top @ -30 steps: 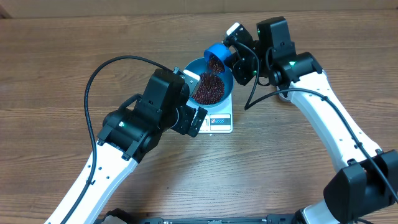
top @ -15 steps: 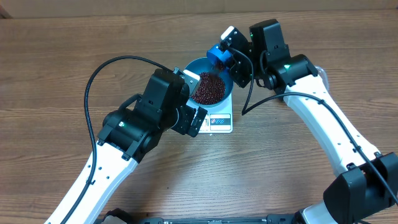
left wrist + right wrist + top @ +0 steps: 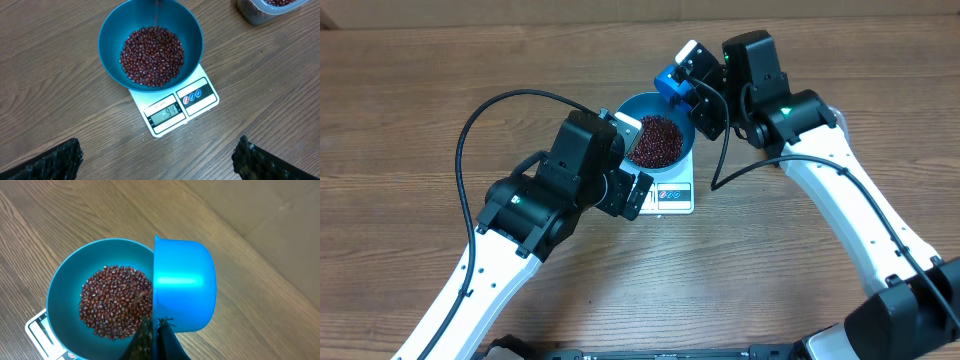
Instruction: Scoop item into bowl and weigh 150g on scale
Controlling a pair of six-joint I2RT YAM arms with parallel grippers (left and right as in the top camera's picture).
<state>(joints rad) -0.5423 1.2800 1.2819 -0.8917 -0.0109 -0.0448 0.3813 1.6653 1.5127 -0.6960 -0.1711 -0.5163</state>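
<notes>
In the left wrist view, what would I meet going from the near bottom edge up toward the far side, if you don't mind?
The open left gripper → the scale → the bowl holding the beans.

Glossy blue bowl (image 3: 110, 45) upright, centred on white scale (image 3: 172, 112); red-brown beans (image 3: 151, 54) heaped in bottom; display digits showing.
</notes>
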